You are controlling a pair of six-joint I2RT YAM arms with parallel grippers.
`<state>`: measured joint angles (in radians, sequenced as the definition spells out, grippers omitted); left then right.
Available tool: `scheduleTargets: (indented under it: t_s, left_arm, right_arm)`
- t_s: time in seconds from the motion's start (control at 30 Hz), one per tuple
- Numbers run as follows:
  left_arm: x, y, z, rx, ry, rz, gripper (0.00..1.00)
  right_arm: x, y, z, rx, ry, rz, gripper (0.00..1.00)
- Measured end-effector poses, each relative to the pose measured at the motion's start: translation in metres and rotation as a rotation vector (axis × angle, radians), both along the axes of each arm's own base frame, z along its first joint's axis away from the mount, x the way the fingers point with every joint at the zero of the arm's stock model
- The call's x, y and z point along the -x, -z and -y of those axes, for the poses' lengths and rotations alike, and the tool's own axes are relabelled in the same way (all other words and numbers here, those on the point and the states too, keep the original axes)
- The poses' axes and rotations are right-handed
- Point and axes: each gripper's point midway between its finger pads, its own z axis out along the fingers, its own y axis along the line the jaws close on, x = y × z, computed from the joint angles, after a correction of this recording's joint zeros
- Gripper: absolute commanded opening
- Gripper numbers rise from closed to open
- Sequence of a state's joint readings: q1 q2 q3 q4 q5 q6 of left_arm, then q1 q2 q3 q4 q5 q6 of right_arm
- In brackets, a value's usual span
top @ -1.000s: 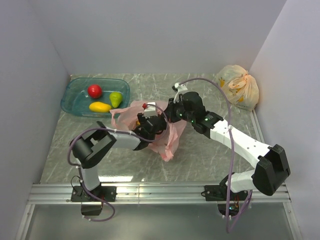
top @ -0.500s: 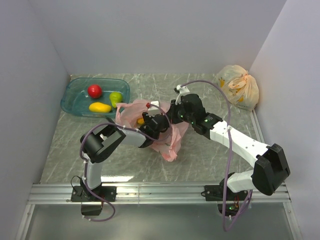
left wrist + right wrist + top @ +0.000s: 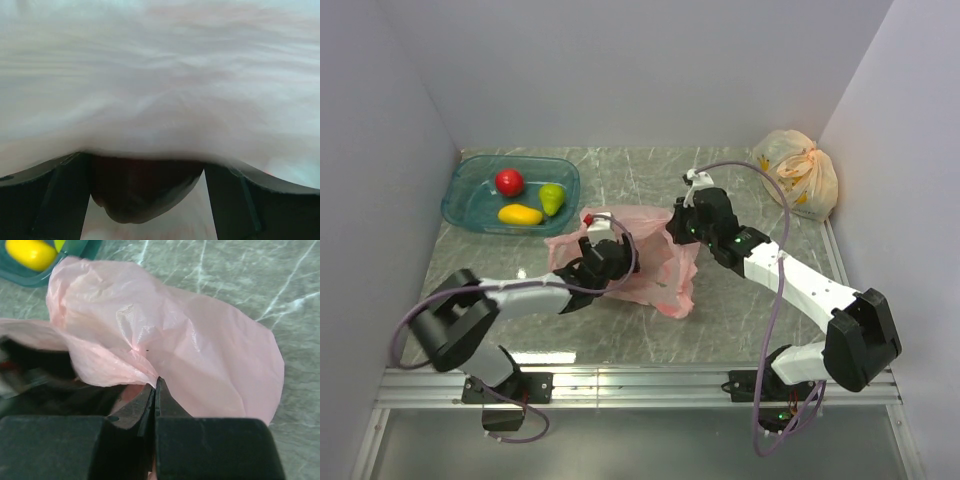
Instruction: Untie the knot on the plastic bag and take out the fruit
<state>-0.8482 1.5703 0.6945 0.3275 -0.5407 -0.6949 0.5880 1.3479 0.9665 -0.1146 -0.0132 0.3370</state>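
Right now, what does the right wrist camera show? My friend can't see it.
The right end effector is shut on a fold of the pink plastic bag, which lies puffed up on a grey-green marbled table. At the top left, a yellow fruit sits in the corner of a teal tub.

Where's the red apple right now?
Top view: the red apple sits in the teal tray at the far left of the table, beside the green pear and yellow fruit, left of the pink bag.

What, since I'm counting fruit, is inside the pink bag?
A dark rounded fruit sits between the left gripper fingers, inside the plastic bag; crinkled plastic hides anything else.
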Motion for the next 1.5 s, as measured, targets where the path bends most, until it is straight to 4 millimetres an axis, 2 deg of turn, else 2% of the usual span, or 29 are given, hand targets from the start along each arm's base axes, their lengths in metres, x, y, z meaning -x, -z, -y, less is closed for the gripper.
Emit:
scheduleTargets:
  t_s: [0.1, 0.17, 0.23, 0.3, 0.37, 0.43, 0.47, 0.53, 0.63, 0.7, 0.77, 0.8, 0.9, 0.93, 1.0, 1.03, 1.2, 1.33, 1.4, 1.5]
  left_arm:
    - [0.012, -0.036, -0.001, 0.058, 0.041, 0.025, 0.04]
    - [0.016, -0.07, -0.002, 0.111, 0.065, 0.063, 0.04]
    - [0.016, -0.108, -0.002, 0.162, 0.092, 0.101, 0.04]
    - [0.005, -0.157, -0.01, 0.235, 0.092, 0.16, 0.05]
    - [-0.013, -0.198, -0.033, 0.287, 0.042, 0.222, 0.05]
    - [-0.032, -0.228, -0.061, 0.311, -0.029, 0.275, 0.06]
    - [-0.044, -0.24, -0.082, 0.312, -0.086, 0.295, 0.06]
    - [-0.063, -0.248, -0.116, 0.3, -0.182, 0.306, 0.07]
    - [-0.097, -0.236, -0.171, 0.271, -0.348, 0.275, 0.13]
    - [-0.118, -0.209, -0.214, 0.241, -0.471, 0.222, 0.15]
    - [-0.135, -0.171, -0.256, 0.202, -0.589, 0.139, 0.2]
    - [-0.141, -0.155, -0.271, 0.185, -0.629, 0.1, 0.24]
    - [-0.158, -0.114, -0.306, 0.13, -0.723, 0.0, 0.59]
    - [-0.162, -0.106, -0.313, 0.117, -0.742, -0.018, 0.8]
    - [-0.167, -0.096, -0.324, 0.089, -0.772, -0.048, 0.97]
    - [-0.169, -0.095, -0.328, 0.078, -0.782, -0.052, 0.99]
    - [-0.171, -0.113, -0.331, 0.065, -0.79, -0.026, 0.99]
    - [-0.155, -0.127, -0.323, 0.069, -0.775, -0.008, 0.99]
    - [-0.137, -0.139, -0.304, 0.068, -0.73, 0.011, 0.99]
    - [-0.107, -0.163, -0.239, 0.077, -0.566, 0.063, 0.97]
  right_arm:
    - [-0.002, 0.002, 0.005, 0.019, 0.012, 0.008, 0.0]
    - [0.0, 0.008, 0.008, 0.03, 0.019, 0.005, 0.0]
    - [0.003, 0.015, 0.011, 0.042, 0.023, -0.006, 0.0]
    - [0.007, 0.024, 0.014, 0.053, 0.023, -0.021, 0.0]
    - [0.012, 0.033, 0.017, 0.063, 0.023, -0.038, 0.0]
    - [0.016, 0.039, 0.02, 0.07, 0.022, -0.049, 0.0]
    - [0.018, 0.041, 0.021, 0.073, 0.022, -0.053, 0.0]
    - [0.022, 0.043, 0.024, 0.073, 0.023, -0.055, 0.0]
    - [0.026, 0.038, 0.026, 0.065, 0.022, -0.044, 0.0]
    - [0.027, 0.032, 0.027, 0.055, 0.022, -0.03, 0.0]
    - [0.028, 0.026, 0.026, 0.044, 0.019, -0.017, 0.0]
    - [0.028, 0.024, 0.026, 0.039, 0.018, -0.013, 0.0]
    - [0.029, 0.019, 0.026, 0.03, 0.014, -0.002, 0.0]
    - [0.029, 0.018, 0.026, 0.029, 0.013, -0.001, 0.0]
    - [0.03, 0.018, 0.026, 0.029, 0.013, -0.001, 0.0]
    - [0.03, 0.018, 0.026, 0.029, 0.013, -0.001, 0.0]
    - [0.03, 0.017, 0.027, 0.028, 0.012, 0.0, 0.0]
    - [0.032, 0.017, 0.026, 0.026, 0.004, -0.007, 0.0]
    - [0.033, 0.017, 0.025, 0.027, 0.0, -0.012, 0.0]
    - [0.033, 0.015, 0.025, 0.03, -0.001, -0.016, 0.0]
